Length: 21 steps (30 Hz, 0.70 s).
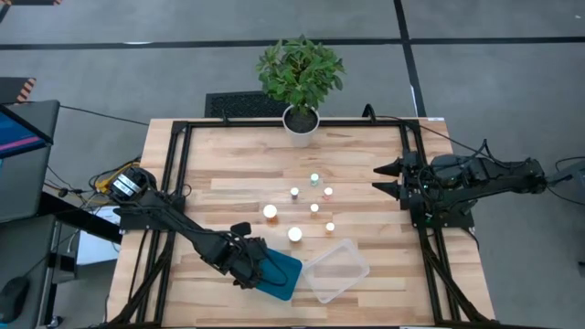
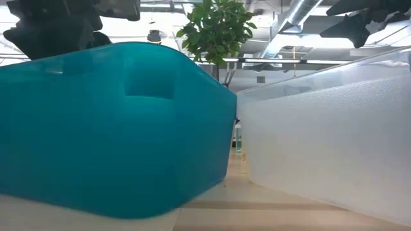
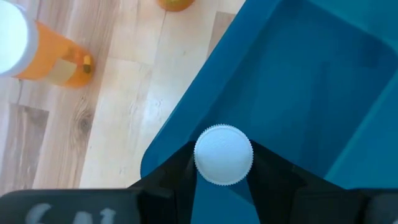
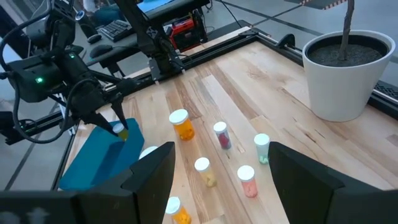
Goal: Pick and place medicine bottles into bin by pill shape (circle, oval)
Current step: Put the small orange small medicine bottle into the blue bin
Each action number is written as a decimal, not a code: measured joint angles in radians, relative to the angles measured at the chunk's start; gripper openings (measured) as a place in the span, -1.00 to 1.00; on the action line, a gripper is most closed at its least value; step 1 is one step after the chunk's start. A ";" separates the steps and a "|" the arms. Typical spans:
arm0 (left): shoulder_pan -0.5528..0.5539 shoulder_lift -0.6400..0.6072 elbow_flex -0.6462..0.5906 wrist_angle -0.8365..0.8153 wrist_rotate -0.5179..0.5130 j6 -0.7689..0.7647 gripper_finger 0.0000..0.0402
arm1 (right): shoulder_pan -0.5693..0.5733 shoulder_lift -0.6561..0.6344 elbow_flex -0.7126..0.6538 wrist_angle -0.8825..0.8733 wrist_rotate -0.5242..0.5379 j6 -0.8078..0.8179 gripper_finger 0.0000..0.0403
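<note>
The left claw is pinching 1 white-capped bottle above the blue bin at the near edge of the counter. A clear bin lies just beside the blue bin. 7 more bottles stand mid-counter, among them 2 wider ones and a greenish one. The right claw is spread, holding nothing, at the counter's right side. A potted plant stands at the far edge.
</note>
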 joint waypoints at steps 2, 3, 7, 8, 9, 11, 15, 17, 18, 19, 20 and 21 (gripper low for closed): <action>0.000 0.000 0.000 0.000 -0.007 0.001 -0.42 | 0.000 0.000 0.000 0.000 0.000 0.000 0.35; 0.000 0.000 0.000 -0.001 -0.008 0.001 -0.42 | 0.000 0.000 0.000 0.000 0.000 0.000 0.35; 0.000 0.017 0.000 0.005 0.012 0.019 -0.42 | 0.000 0.000 0.000 0.000 0.000 0.000 0.35; 0.000 0.022 -0.001 -0.003 0.022 0.019 -0.42 | 0.000 0.000 0.000 0.000 0.000 0.000 0.35; 0.000 0.022 -0.002 -0.011 0.026 0.019 -0.42 | 0.000 0.000 0.000 0.000 0.000 0.000 0.35; 0.000 0.028 0.001 0.013 0.026 0.018 -0.42 | 0.000 0.000 0.000 -0.002 0.000 0.000 0.35; 0.000 0.032 -0.001 -0.002 0.018 0.010 -0.42 | 0.000 0.000 0.000 -0.002 0.000 0.000 0.35; 0.000 0.032 0.000 -0.003 0.017 0.011 -0.42 | 0.000 0.000 0.000 -0.003 0.000 0.000 0.35; 0.000 0.032 0.000 -0.008 0.022 0.013 -0.42 | 0.000 0.000 0.000 -0.004 0.000 0.000 0.35; 0.000 0.032 0.000 -0.008 0.025 0.014 -0.42 | 0.000 0.000 0.000 -0.006 0.000 0.000 0.35; 0.000 0.032 0.001 -0.006 0.027 0.014 -0.42 | 0.000 0.000 0.000 -0.008 0.000 0.000 0.35; 0.000 0.032 0.001 -0.006 0.026 0.014 -0.41 | 0.000 0.000 0.000 -0.009 0.000 0.000 0.35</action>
